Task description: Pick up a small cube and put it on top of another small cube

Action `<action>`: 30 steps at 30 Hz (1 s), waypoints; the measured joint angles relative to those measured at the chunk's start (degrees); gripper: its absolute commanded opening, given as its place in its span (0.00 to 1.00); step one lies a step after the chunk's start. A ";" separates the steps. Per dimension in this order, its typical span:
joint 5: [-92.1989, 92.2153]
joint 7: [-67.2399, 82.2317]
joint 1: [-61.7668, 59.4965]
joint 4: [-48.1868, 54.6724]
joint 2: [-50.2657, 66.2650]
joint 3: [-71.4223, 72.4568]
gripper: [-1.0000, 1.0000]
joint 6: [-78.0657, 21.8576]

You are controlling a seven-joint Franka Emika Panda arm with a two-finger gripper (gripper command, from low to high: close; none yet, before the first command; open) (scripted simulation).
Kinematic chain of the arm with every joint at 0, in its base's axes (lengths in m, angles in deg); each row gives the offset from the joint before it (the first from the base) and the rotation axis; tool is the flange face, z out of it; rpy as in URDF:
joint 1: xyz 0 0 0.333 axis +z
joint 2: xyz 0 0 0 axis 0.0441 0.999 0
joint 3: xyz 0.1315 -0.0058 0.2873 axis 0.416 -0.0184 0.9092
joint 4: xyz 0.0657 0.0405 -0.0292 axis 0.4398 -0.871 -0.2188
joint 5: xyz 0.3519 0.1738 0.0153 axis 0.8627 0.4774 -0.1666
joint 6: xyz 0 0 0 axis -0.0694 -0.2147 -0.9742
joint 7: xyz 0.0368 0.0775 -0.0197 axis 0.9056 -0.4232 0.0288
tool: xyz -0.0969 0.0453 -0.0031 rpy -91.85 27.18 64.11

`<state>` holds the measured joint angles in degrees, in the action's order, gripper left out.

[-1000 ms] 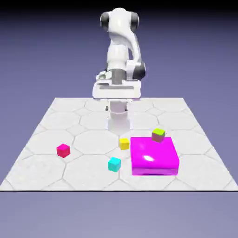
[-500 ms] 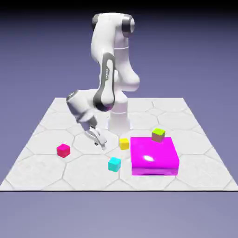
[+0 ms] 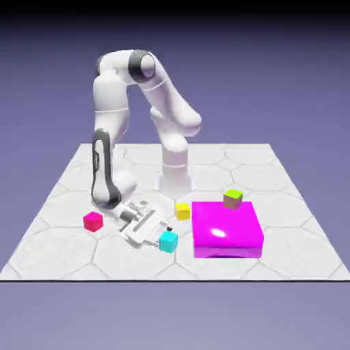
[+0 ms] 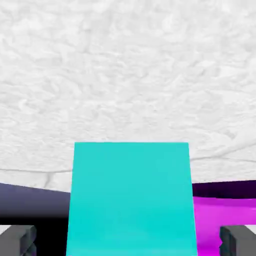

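Hand view: cyan cube sits large between the two grey fingertips, a gap visible on each side.
Gripper: jaws apart around the cube, not yet clamped (contact appears absent, though the tips are barely in frame).
Cube location: on the table, just beside the magenta block.
Advice: centre the cube, clamp evenly, then lift straight.
Risk: brushing the magenta block.

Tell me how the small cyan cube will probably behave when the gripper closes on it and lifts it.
The cyan cube looks rigid, with flat faces, so it should hardly roll. The glossy surface might slip if pinched off-centre. Being small, it is probably light.
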<state>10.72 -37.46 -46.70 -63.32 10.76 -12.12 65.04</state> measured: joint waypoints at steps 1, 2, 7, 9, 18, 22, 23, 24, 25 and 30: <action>0.07 0.04 0.00 0.00 0.00 0.00 0.00 0.00; -1.74 -1.16 -1.10 -0.74 -2.07 -0.78 0.00 -1.42; -9.18 -3.59 0.77 -3.69 -8.68 -7.49 0.00 -6.95; -11.27 -2.86 4.92 -4.53 -9.59 -11.47 0.00 -8.43; -20.68 0.41 23.61 -8.30 -13.69 -29.34 0.00 -15.11; -24.85 1.87 31.92 -9.97 -15.51 -37.28 0.00 -18.07; -25.90 2.23 33.99 -10.39 -15.97 -39.26 0.00 -18.82; -26.94 2.60 36.07 -10.81 -16.42 -41.25 0.00 -19.56; -27.99 2.96 38.15 -11.23 -16.88 -43.24 0.00 -20.30; -33.21 4.79 48.53 -13.32 -19.16 -53.16 0.00 -24.01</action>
<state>-22.50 -32.67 1.83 -76.65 -8.40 -65.29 41.04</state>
